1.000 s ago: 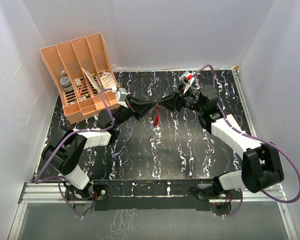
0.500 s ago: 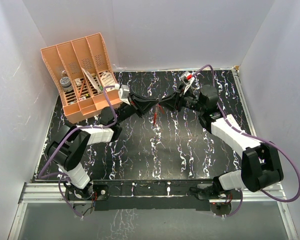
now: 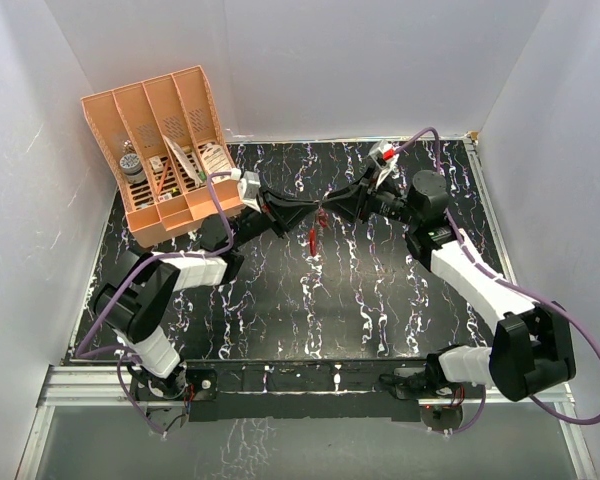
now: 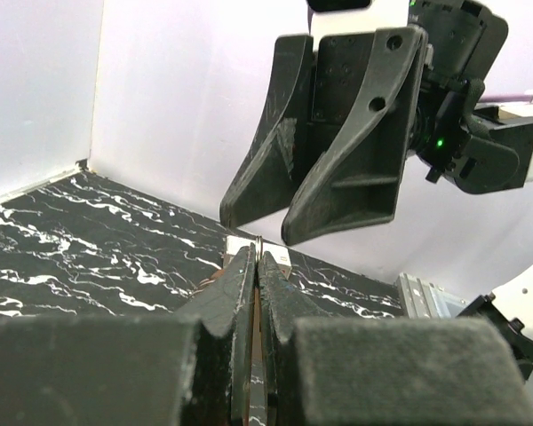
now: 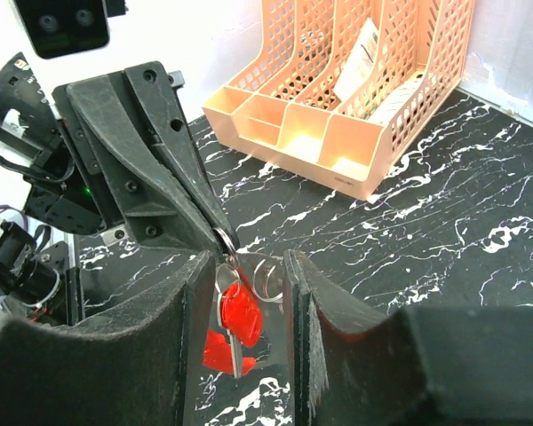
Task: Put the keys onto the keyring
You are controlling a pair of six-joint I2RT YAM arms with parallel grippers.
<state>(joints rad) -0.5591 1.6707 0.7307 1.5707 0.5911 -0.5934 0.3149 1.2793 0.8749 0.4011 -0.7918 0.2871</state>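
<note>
Keyring (image 5: 240, 312), glossy red, hangs from matte left tool (image 5: 220, 232).

This is a robotics lab test cell. Plain white walls (image 3: 330, 60) box in a black, marble-patterned table (image 3: 280, 310) on three sides. An aluminium rail (image 3: 310, 383) runs along the near edge, and two robot arms, the left arm (image 3: 175, 275) and the right arm (image 3: 470, 275), are bolted to it. Purple cables (image 3: 583, 345) loop along the arms. A peach mesh desk organizer (image 3: 165, 130) stands in the far left corner as a prop.
</note>
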